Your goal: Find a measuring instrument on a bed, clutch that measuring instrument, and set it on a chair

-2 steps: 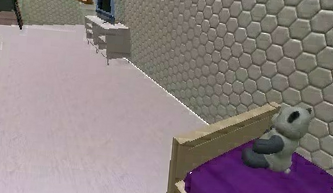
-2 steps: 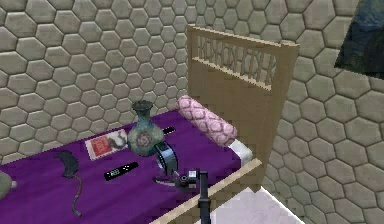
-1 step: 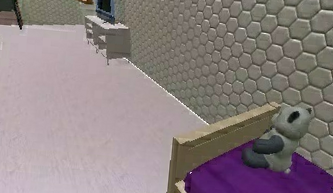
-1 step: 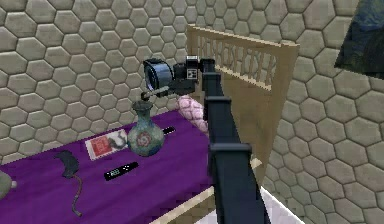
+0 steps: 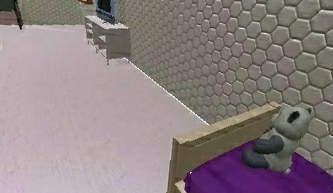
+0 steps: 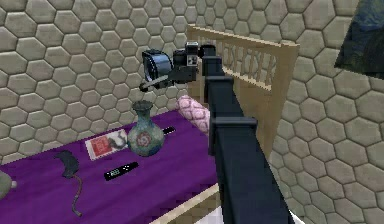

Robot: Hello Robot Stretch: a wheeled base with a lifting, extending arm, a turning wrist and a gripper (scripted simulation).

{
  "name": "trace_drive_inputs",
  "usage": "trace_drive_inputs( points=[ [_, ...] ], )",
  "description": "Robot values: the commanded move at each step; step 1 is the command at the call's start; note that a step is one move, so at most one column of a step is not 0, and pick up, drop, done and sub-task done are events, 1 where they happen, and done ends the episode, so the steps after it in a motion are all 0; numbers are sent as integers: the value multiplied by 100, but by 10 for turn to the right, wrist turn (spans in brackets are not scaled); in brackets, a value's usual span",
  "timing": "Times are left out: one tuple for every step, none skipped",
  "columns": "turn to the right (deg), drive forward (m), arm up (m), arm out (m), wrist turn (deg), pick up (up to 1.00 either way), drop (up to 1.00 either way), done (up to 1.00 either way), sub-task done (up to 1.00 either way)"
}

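Measuring instrument [image 6: 155, 65]: a round, dark-rimmed thing with a pale blue face. It hangs at the pincer's far end, clear of the bed, with only wall behind it.
Pincer [image 6: 170, 62]: holds that round thing; how its fingers are set cannot be told.
Arm [image 6: 235, 140]: a dark square bar that rises from the bottom edge to the pincer, crossing over the bed.
Bed [image 6: 40, 178]: a purple cover spread below the pincer.
Headboard [image 6: 250, 65]: pale slatted wood, to the right of the pincer in the arm side view.
Vase [image 6: 145, 135]: teal, upright on the cover, straight below the pincer.
Pillow [image 6: 190, 110]: pink, below the pincer and to its right, near the headboard.
Flat thing [image 6: 103, 147]: red and white, below and left of the pincer, just beside the vase.
Dark bar [image 6: 122, 171]: lies on the cover, lower than the vase.
Curved dark thing [image 6: 70, 165]: on the cover, left of the pincer.
Wall [image 6: 60, 60]: grey-beige hexagon tiles behind the pincer.
Forward view: a plush bear [image 5: 281, 140] sits on purple bedding by a wooden end board [image 5: 221, 137]. Pale floor [image 5: 72, 116] leads to a white stand [image 5: 107, 37] with a television [image 5: 105, 1].
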Motion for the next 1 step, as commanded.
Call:
trace_drive_inputs(
  points=[
    [0,0,0,0,-450,0,0,0,0]
  ],
)
